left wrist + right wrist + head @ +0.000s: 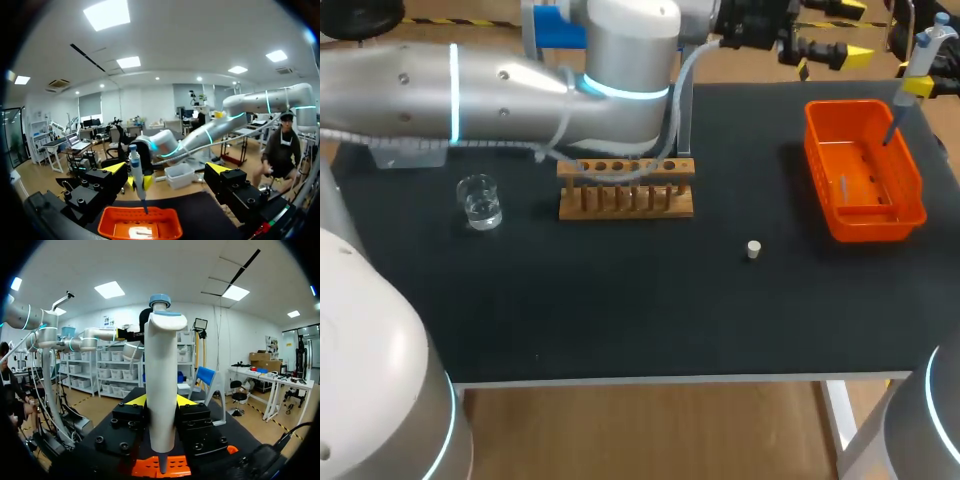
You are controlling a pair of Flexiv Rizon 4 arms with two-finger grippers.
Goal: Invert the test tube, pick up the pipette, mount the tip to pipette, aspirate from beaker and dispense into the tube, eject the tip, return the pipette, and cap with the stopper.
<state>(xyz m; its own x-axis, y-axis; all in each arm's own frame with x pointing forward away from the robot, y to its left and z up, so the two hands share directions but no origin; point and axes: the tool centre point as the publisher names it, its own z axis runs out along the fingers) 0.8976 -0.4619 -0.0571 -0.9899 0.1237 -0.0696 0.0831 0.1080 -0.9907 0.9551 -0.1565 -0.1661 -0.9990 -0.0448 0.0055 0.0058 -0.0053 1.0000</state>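
My right gripper [161,400] is shut on the white pipette [162,385], which it holds upright. In the head view the pipette [924,55] hangs over the orange bin [917,190] at the back right, its thin shaft pointing down into it. My left gripper [167,170] is open and empty. It faces the pipette [135,170] from a distance, near the table's back edge [825,55]. The wooden tube rack [626,190] stands mid-table, with a clear tube [684,125] upright at its right end. The glass beaker [480,202] is left of the rack. The small stopper [753,250] lies in front.
A small pale piece [843,186] lies inside the orange bin [107,227]. My left arm [520,85] stretches across the back of the table above the rack. A blue stand [552,25] shows behind it.
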